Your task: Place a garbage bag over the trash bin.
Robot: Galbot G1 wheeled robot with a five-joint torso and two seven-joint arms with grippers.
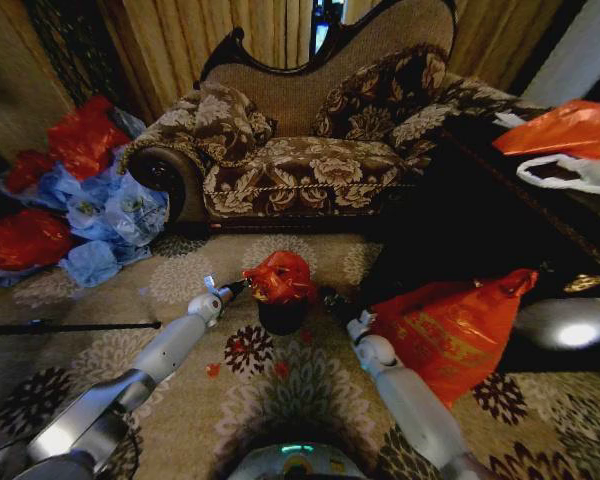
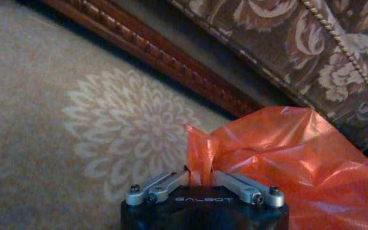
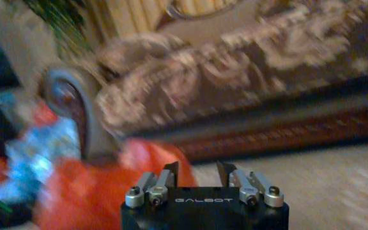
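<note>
Left tool (image 2: 200,184) pinching one garbage bag (image 1: 279,277), one trash bin (image 1: 282,318), right tool (image 3: 200,173) released

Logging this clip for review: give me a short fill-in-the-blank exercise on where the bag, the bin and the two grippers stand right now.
1. The garbage bag sits bunched on top of the black ____.
2. The left gripper has its jaws shut on a fold of the ____.
3. The right gripper, beside the trash bin, has its jaws ____.
4. Behind the bin stands a floral ____.

Missing words: trash bin; garbage bag; open; sofa
</note>
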